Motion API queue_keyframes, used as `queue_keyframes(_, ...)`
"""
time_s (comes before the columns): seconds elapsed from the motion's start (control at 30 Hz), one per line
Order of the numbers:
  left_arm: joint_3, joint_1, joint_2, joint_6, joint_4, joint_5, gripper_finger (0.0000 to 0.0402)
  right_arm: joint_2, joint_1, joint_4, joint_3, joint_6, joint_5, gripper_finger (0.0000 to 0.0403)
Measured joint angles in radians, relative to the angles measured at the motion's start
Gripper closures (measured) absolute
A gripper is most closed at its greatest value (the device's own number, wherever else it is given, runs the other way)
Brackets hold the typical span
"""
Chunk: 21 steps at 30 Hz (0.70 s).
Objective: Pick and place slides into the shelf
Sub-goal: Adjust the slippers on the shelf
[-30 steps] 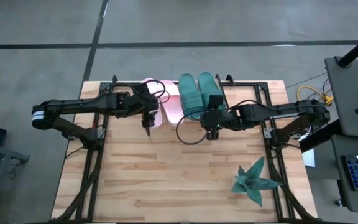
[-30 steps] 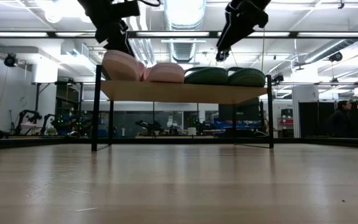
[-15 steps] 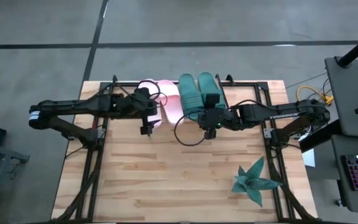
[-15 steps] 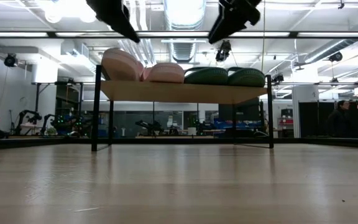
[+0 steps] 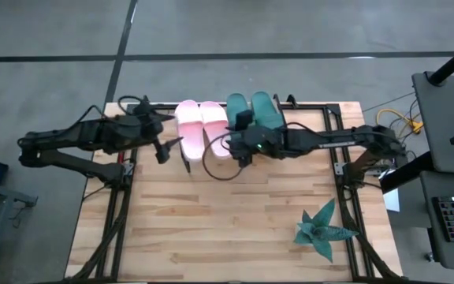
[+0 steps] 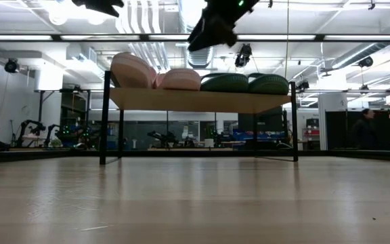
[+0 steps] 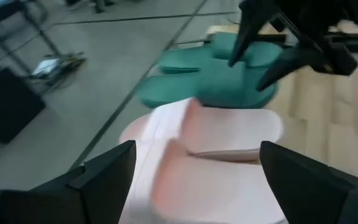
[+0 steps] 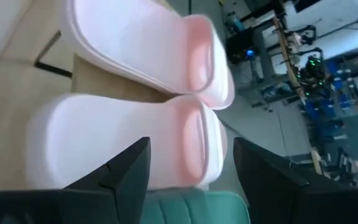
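Observation:
The shelf (image 6: 202,100), a wooden board on thin black legs, stands at the table's far edge. On its board rest two pale pink slides (image 5: 201,126) on the left and two dark teal slides (image 5: 252,114) on the right, soles down and side by side. My left gripper (image 5: 164,150) hangs open above the table, left of the pink slides. My right gripper (image 5: 239,150) is open too, above the near ends of the inner pink and teal slides. In the low view both grippers (image 6: 100,5) (image 6: 212,30) stand clear above the slides.
A spiky teal star-shaped plant (image 5: 325,230) lies near the table's right near corner. A black cable loop (image 5: 215,167) hangs under my right arm. Black frame rails (image 5: 120,213) run along the table's left and right sides. Bare wood lies in front of the shelf.
My left gripper has drawn back from the pink slides toward the table's left edge, rising and rolling. My right gripper has gone left from the teal slides toward the pink ones and has rolled. Both stay open. The slides have kept still on the shelf.

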Motion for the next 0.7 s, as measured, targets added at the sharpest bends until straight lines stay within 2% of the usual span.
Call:
queue_keyframes(0.27,-0.1,-0.004,-0.086,-0.021,0.004,-0.026,0.0077,0.178,-0.09,-0.016,0.172,-0.068,-0.018,0.0184)
queue_keyframes(0.7,-0.147,-0.004,-0.111,-0.021,-0.003,-0.035,0.0077,0.48,-0.129,-0.488,0.672,0.069,0.094,0.0184)
